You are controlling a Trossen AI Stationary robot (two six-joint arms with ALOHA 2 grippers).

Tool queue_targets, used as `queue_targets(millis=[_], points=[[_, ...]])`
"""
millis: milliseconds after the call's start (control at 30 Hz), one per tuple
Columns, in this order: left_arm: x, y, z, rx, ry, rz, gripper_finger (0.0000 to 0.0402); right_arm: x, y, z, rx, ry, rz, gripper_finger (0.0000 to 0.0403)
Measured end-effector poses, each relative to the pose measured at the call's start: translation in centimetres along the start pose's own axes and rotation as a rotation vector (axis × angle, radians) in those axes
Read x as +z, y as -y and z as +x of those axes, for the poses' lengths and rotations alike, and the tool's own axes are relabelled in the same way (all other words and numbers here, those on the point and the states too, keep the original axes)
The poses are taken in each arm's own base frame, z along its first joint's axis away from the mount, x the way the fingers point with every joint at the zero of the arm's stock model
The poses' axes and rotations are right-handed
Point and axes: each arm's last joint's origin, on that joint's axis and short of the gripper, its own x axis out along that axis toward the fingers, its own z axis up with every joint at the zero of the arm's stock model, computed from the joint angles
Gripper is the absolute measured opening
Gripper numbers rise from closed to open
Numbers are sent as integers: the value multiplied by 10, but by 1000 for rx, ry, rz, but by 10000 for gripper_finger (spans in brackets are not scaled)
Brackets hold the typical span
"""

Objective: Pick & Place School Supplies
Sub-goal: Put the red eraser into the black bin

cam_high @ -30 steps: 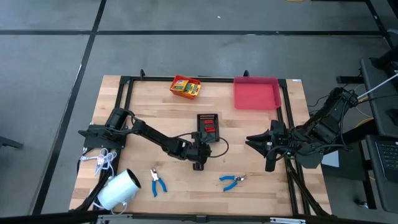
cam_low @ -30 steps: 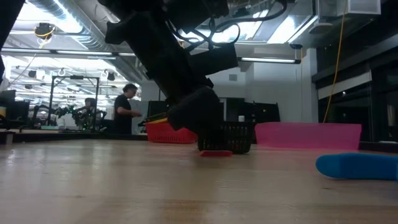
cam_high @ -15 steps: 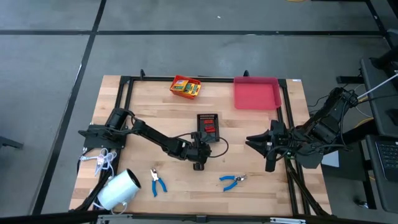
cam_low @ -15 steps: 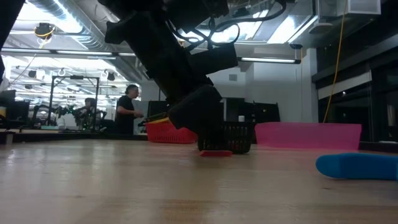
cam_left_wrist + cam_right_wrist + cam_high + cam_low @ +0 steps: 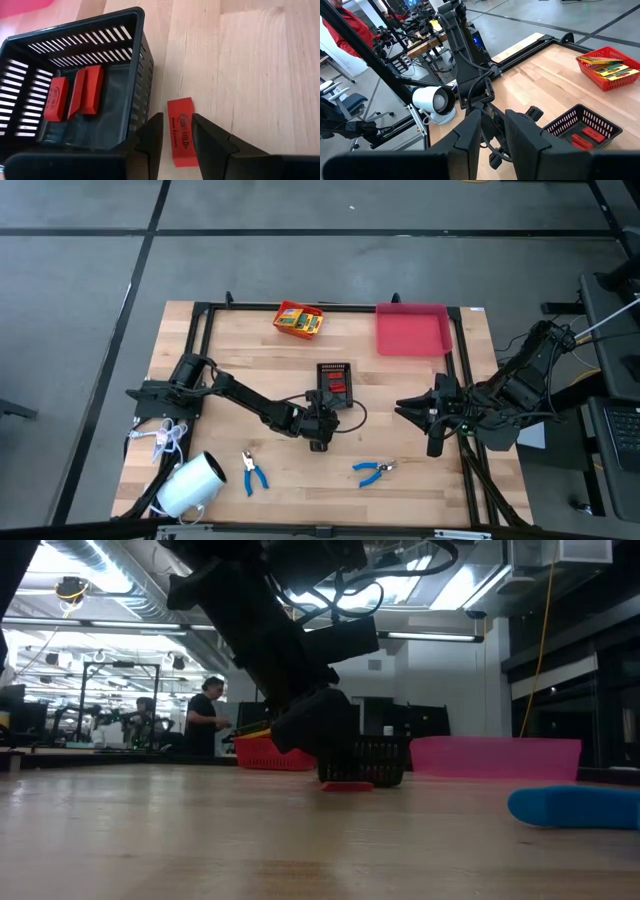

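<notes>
Now our red piece [image 5: 179, 131] lies flat on the counter [image 5: 250, 75], just beside the black basket's [image 5: 139, 60] outer wall, and its long side runs the same way as our left claw's [image 5: 176, 142] fingers. That claw hangs right over it, narrowly open, one finger on each side. Our right claw [image 5: 432, 423] waits far off, its fingers only a little apart, holding nothing.

Dark jointed arms [image 5: 250, 400] (black cables looped alongside).
</notes>
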Motion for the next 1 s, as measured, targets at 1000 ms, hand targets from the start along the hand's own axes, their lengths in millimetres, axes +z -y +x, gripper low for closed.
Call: queue_targets(millis=[1000], points=[[-9, 5, 10, -63, -16, -41, 98, -1, 0, 0, 0, -6, 6, 91]])
